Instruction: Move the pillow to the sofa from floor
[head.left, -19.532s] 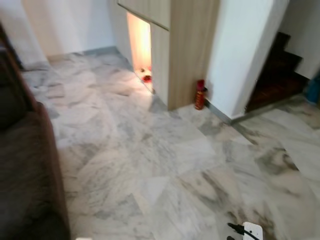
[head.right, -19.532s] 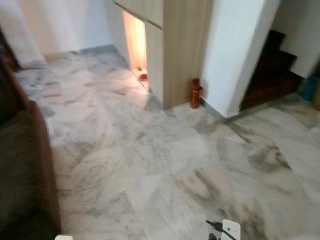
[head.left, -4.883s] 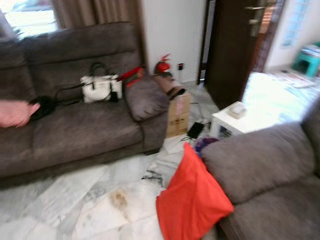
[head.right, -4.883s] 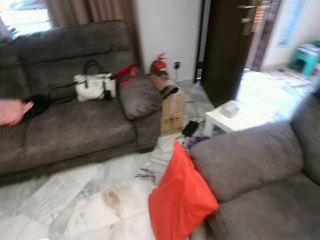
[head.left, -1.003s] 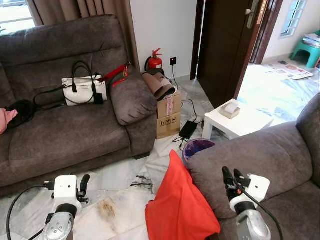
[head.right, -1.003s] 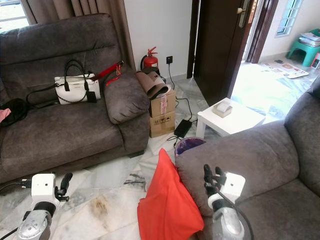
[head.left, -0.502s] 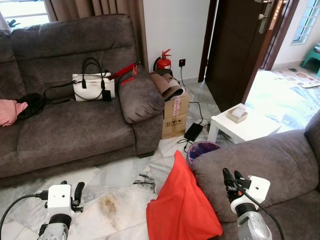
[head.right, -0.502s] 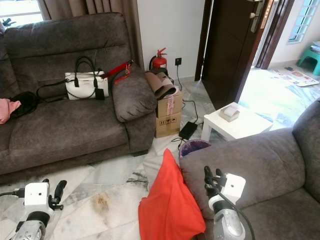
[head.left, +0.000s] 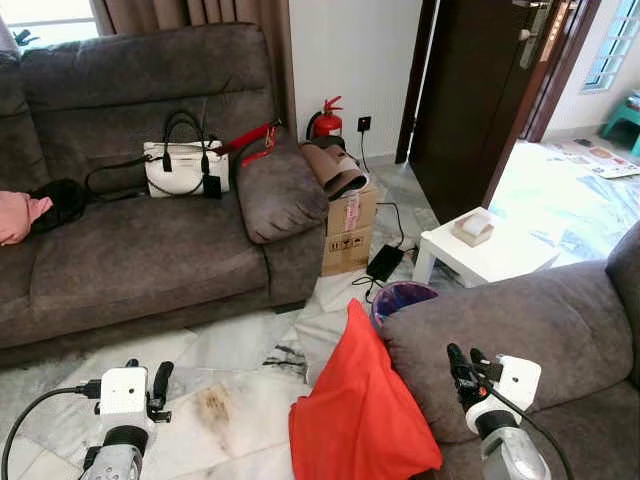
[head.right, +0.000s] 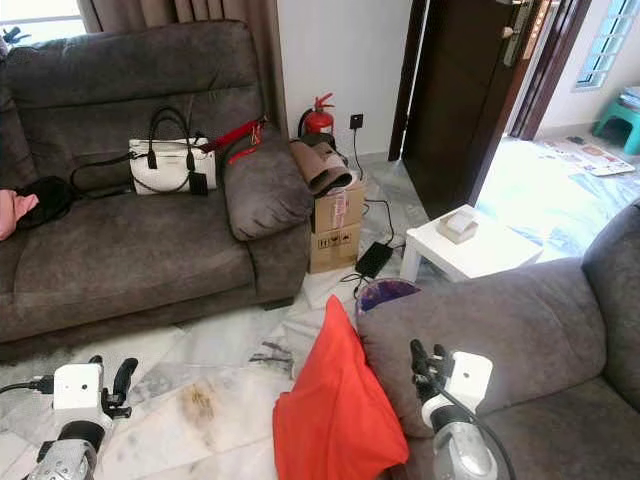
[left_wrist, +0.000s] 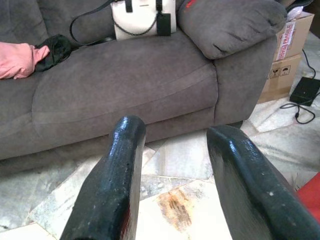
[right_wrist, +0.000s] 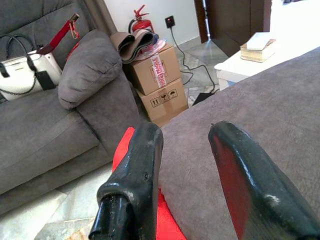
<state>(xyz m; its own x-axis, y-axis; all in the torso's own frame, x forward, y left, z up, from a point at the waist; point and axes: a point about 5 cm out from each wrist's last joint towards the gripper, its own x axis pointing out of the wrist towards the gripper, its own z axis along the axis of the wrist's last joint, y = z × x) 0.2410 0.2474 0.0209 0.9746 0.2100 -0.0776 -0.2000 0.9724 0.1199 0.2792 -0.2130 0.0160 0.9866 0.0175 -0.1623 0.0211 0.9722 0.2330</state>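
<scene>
Both grippers hang low at the front of the scene with fingers spread and nothing between them: the left gripper (head.left: 145, 377) over the marble floor (head.left: 240, 345), the right gripper (head.left: 465, 365) above the arm of the near sofa (head.left: 520, 320). An orange-red pillow (head.left: 360, 410) stands on edge on the floor, leaning against that sofa arm; its lower corner is cut off by the frame. A purple-lined bin (head.left: 402, 296) sits just behind the pillow, mostly hidden by the sofa arm, its contents impossible to make out. On the far sofa (head.left: 140, 250) rest a white handbag (head.left: 183, 165), a dark bundle (head.left: 62, 203) and a pink cloth (head.left: 20, 215) partly cropped at the edge. Two stacked cardboard boxes (head.left: 348, 235) beside it carry a rolled brown item (head.left: 335, 170); a red fire extinguisher (head.left: 327, 122) stands behind. A small box (head.left: 471, 226) lies on the white side table (head.left: 490, 255).
</scene>
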